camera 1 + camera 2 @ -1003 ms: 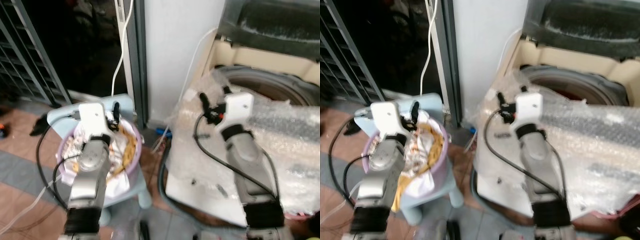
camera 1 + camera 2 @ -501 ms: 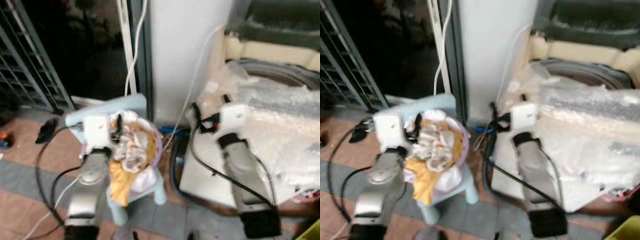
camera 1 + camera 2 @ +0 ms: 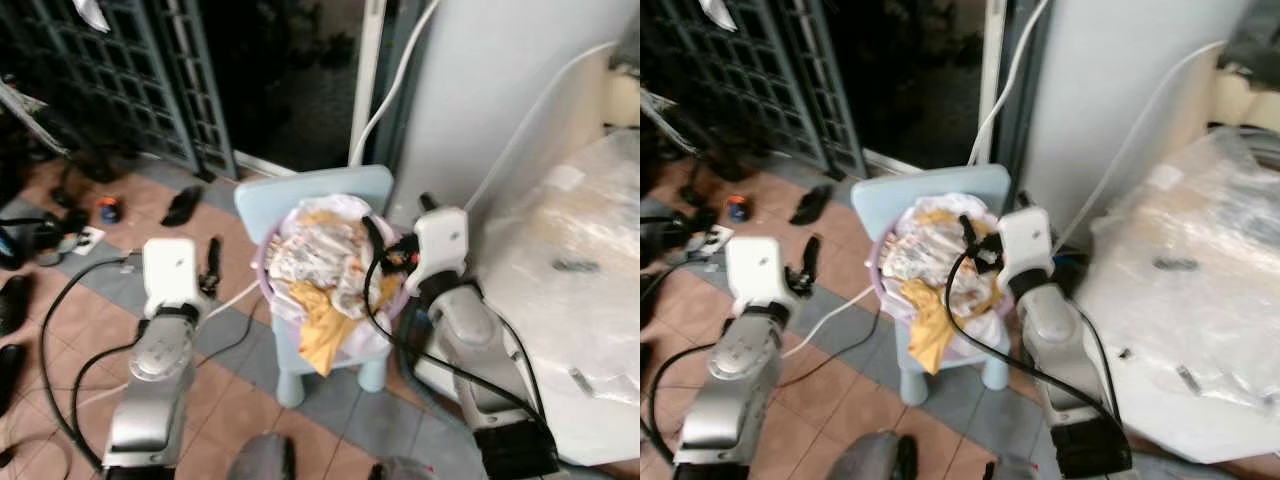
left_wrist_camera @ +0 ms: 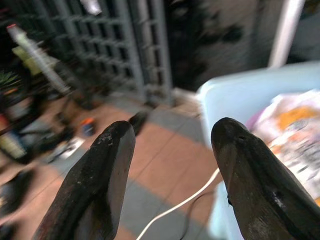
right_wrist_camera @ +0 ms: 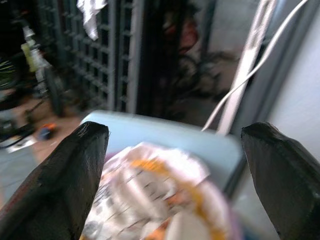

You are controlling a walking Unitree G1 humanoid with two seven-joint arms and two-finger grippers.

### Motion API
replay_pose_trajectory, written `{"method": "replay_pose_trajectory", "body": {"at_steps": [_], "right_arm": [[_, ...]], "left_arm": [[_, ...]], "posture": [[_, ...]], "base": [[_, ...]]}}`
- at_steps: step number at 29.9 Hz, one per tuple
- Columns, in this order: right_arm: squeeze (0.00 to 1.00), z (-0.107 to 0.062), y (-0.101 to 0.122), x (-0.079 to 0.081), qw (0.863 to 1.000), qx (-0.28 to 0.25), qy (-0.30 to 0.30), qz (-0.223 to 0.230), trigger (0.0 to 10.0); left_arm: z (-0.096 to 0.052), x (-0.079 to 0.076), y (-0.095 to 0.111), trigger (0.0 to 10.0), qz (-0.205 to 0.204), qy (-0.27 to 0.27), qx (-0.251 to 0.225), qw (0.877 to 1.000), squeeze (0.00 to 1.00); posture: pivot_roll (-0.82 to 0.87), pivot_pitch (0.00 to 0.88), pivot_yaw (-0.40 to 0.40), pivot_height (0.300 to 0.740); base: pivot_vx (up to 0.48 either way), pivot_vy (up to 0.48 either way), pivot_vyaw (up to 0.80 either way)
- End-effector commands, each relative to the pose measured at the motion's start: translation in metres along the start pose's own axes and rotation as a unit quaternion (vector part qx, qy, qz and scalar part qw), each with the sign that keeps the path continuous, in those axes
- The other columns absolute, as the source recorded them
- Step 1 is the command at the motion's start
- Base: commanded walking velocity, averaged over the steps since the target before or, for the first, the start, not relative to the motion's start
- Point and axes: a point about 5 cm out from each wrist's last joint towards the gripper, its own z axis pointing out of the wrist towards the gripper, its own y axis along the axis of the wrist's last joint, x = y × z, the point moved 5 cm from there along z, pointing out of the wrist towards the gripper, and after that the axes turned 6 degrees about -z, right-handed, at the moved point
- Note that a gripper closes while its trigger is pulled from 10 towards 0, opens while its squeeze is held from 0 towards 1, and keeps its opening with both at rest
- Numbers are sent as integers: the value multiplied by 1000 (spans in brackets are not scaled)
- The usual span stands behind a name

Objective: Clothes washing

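While both grippers, left (image 4: 170, 145) & right (image 5: 175, 150), gape wide, lilac basin (image 3: 268, 262) holds crumpled clothes (image 3: 320, 262).

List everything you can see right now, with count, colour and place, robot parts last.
basin: 1, lilac, on the chair, between the two pincers.
clothes: a heap, white, patterned and yellow, in the basin, one yellow piece hanging over its front.
chair: 1, pale blue, small, on the tiled floor before the dark doorway.
washing machine: 1, white, under clear plastic wrap, to the robot's right.
gate: 1, dark metal grille, far left.
shoes: several, dark, scattered on the floor at left.
hose: 1, white, running up the door frame.
left pincer: open, over the floor left of the chair.
right pincer: open, by the basin's right rim, facing the clothes.
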Motion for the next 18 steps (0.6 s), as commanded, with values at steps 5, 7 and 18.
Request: {"method": "replay_pose_trajectory", "body": {"at_steps": [5,7,18], "right_arm": [[788,2,-23,8,998,62,20,-5,10000],[0,2,-46,11,991,121,40,-33,10000],[0,0,-73,17,974,190,105,-63,10000]], "left_arm": [[-2,-11,3,10000,-8,-17,-4,1000,0],[-1,-14,4,10000,-11,-22,-5,1000,0],[-2,-14,-1,10000,-13,-19,7,1000,0]], "posture": [[38,117,58,740],[34,117,56,740],[23,146,51,740]], "base": [[0,0,205],[292,0,0],[394,0,0]]}}
